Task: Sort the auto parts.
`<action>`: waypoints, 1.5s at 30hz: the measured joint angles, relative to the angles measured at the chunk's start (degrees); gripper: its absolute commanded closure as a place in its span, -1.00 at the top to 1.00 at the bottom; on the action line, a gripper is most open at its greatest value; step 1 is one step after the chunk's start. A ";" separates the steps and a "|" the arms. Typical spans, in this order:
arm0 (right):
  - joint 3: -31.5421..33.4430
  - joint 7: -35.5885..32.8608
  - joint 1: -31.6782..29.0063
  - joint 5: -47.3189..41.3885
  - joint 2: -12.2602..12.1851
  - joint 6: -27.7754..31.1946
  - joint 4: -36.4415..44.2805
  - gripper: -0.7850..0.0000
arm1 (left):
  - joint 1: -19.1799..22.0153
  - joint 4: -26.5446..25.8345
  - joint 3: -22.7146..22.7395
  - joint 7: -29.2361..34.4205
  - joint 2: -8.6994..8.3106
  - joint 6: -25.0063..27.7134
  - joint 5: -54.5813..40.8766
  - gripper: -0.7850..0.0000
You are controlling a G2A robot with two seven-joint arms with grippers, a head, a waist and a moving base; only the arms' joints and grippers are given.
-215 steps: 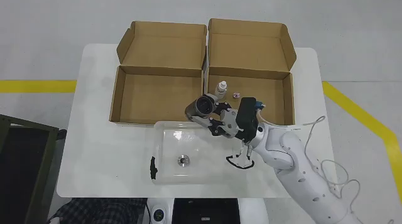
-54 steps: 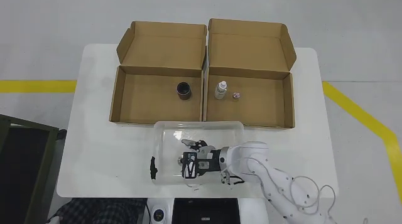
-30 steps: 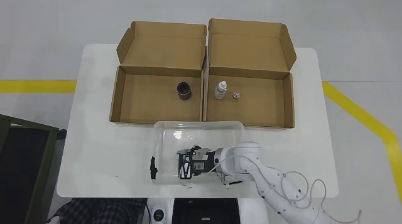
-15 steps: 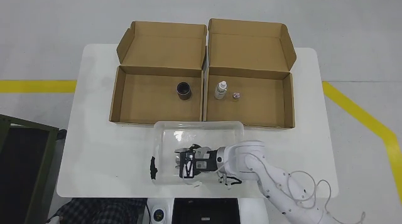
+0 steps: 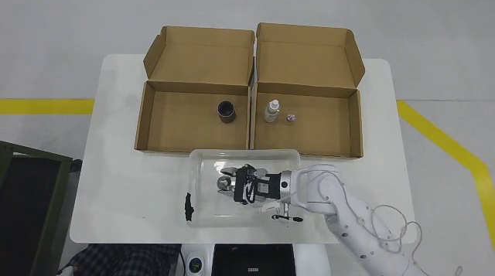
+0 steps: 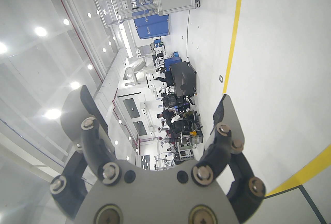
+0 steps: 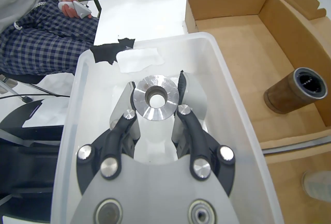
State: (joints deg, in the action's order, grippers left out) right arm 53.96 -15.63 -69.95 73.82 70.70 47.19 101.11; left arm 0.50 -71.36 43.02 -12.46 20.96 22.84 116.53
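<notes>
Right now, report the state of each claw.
Left claw: open, holding nothing.
Right claw: closed on the metal ring.

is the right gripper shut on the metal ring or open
Shut on it. The right gripper has its jaws against opposite sides of the metal ring, above the clear bin.

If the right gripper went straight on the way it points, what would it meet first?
Most likely the clear bin's end wall, near the black tape; the right gripper, shut on the metal ring, points along the bin. Depth is unclear.
</notes>
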 measured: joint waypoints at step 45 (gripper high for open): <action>7.55 7.79 -2.14 -22.86 -0.80 -6.10 0.00 -1.00 | 0.00 0.00 0.00 0.00 0.00 0.00 0.00 1.00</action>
State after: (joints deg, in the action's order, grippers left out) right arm 61.51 -7.85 -72.09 50.96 69.90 41.09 101.11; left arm 0.50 -71.36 43.02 -12.46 20.96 22.84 116.53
